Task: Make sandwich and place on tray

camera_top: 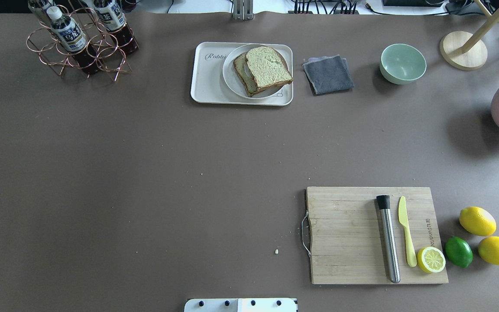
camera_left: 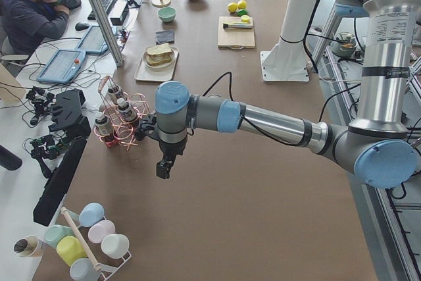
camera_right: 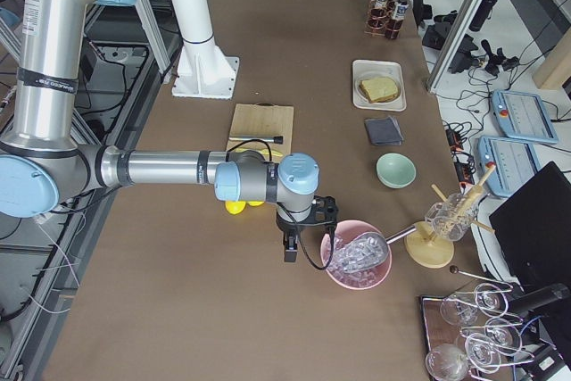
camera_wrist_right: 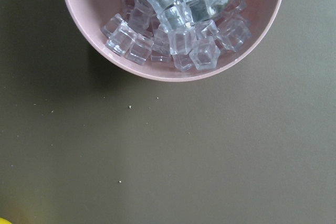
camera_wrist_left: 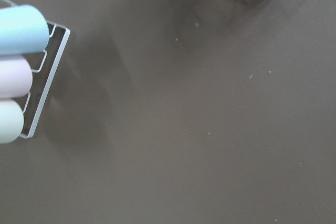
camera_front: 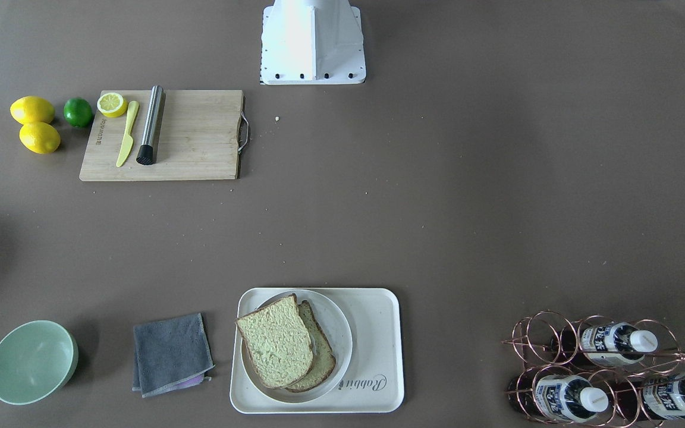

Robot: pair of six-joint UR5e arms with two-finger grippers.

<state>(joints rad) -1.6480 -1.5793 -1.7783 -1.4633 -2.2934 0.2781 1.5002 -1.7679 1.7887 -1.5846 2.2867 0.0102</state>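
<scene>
A knife [camera_front: 127,134], rod [camera_front: 150,125] and lemon half [camera_front: 112,104] are laid on the board [camera_front: 200,142]; 2 lemons [camera_front: 32,110] and a lime [camera_front: 78,112] are set beside.

There's the left arm [camera_left: 276,123], forearm reaching out level from a sharply bent elbow, wrist turned straight down, the left gripper [camera_left: 164,168] hanging with its fingers [camera_left: 160,172] pointing downward. The right arm [camera_right: 161,169] is posed alike: forearm level, right gripper [camera_right: 288,247] aimed down. Whether either gripper is parted or closed can't be made out.
</scene>
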